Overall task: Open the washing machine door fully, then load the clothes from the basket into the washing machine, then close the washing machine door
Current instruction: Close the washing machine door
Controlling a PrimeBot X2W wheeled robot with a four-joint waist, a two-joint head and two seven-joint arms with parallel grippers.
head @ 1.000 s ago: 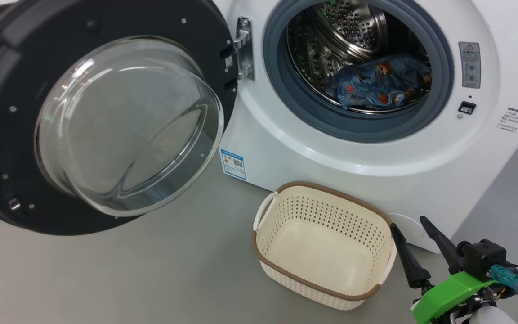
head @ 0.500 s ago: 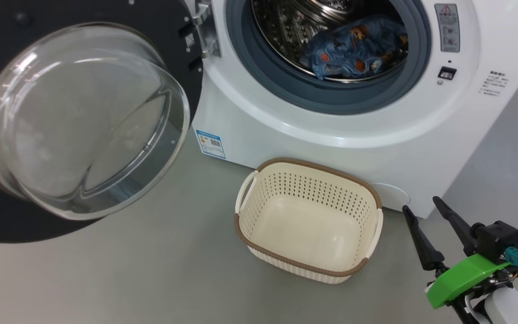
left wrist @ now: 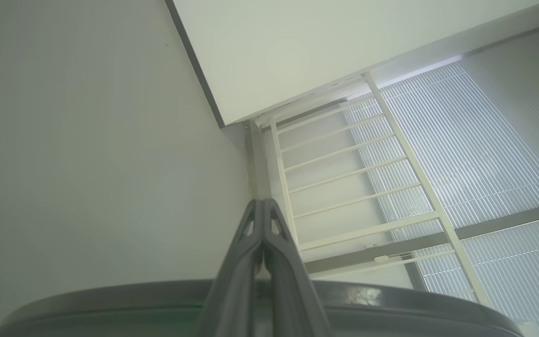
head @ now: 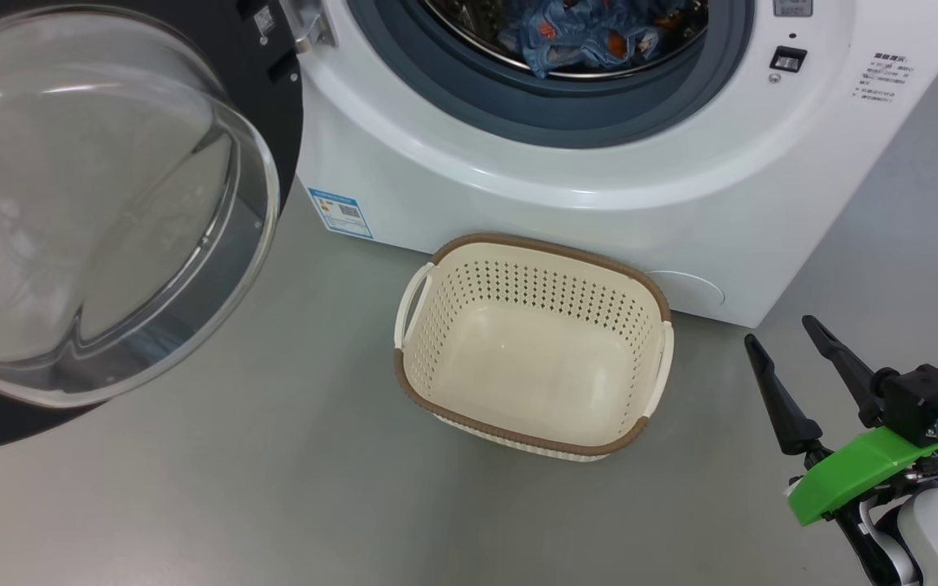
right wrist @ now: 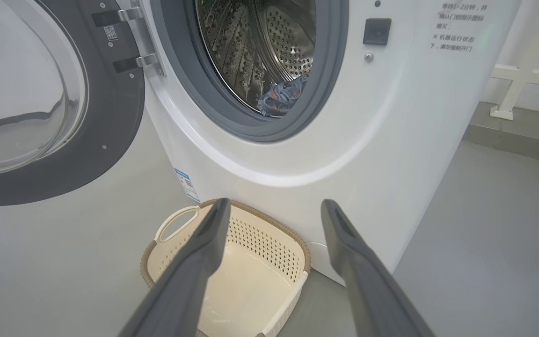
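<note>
Nearest to us, at 4 o'clock in head view, is the right hand (head: 780, 331). Its two dark fingers are spread wide w/ nothing btwn them, tips angled toward 11 o'clock, above the grey floor (head: 273, 472). In its own wrist view the right hand (right wrist: 275, 205) frames the basket's far end.

The left hand (left wrist: 262, 203) has its fingers pressed tight together, gripping nothing. It points about level at a pale wall and a white rail frame (left wrist: 344, 164). A dark curved edge crosses below it; we can't tell what that edge belongs to.

Next out, dead ctr, the basket (head: 546, 243) (right wrist: 260, 243) sits on the floor just in front of the machine, bare cream bottom showing, apart from the right hand.

Behind it at 12 o'clock stands the washing machine (head: 558, 179) (right wrist: 344, 140), w/ a blue label sticker (head: 341, 213) at its lower front corner.

The washing machine door (head: 94, 203) (right wrist: 110, 117) is swung open at 9 to 10 o'clock, glass bowl bulging our way.

Farthest in, past the grey seal (head: 534, 114), the clothes (head: 591, 28) (right wrist: 281, 96) lie low in the steel drum (right wrist: 260, 47).
</note>
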